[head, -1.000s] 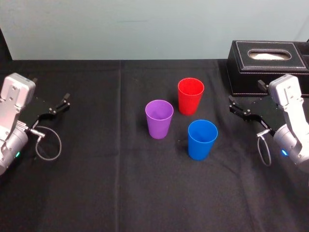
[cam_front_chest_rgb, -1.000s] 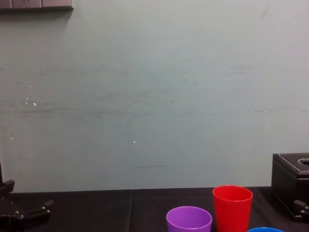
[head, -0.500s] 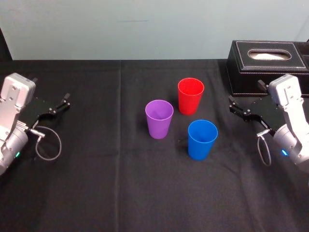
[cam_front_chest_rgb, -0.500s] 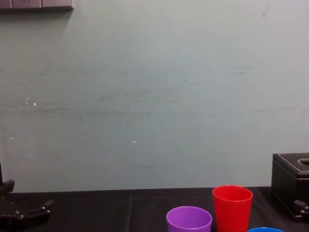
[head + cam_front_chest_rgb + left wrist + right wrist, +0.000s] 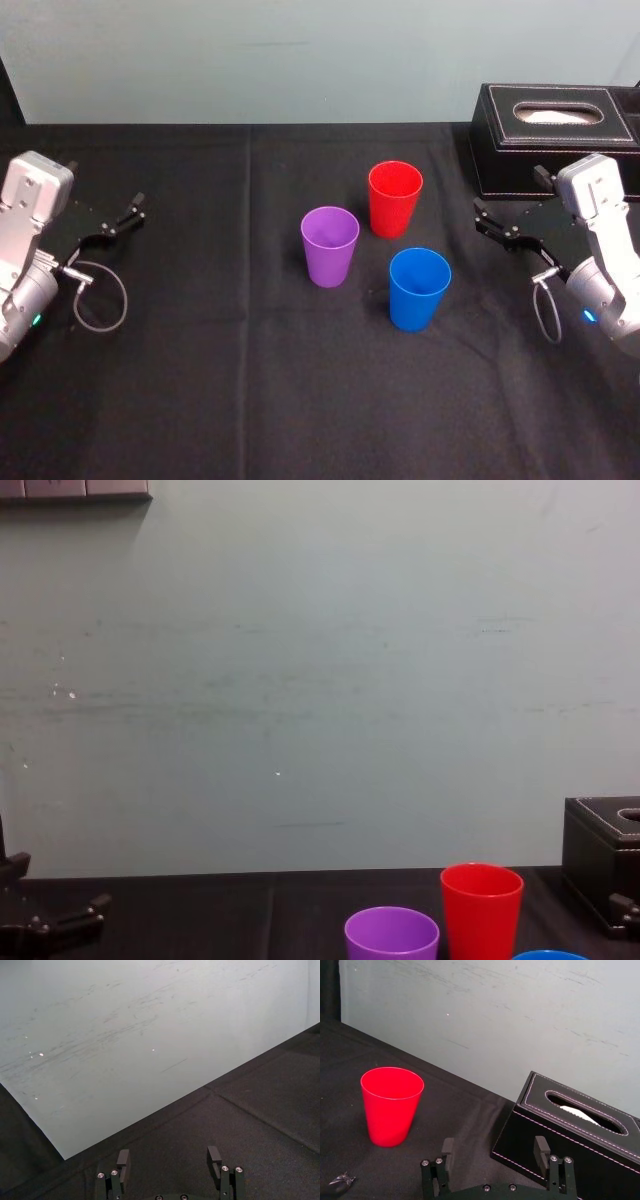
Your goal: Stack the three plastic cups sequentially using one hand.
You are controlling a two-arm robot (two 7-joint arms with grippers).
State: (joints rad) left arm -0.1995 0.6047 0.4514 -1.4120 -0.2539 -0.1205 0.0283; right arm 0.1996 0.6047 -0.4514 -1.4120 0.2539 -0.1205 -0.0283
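Looking light and slick, the red cup (image 5: 395,199), purple cup (image 5: 329,246) and blue cup (image 5: 419,289) (3 thin shells) are best pinched at the rim; left gripper (image 5: 124,214) and right gripper (image 5: 483,219) are parked open.

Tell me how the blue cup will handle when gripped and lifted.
The blue cup looks empty and plastic, so probably light and slightly springy. Its smooth tapered wall may slip from the open right gripper. Upright on its narrower base, it could tip if nudged near the rim.
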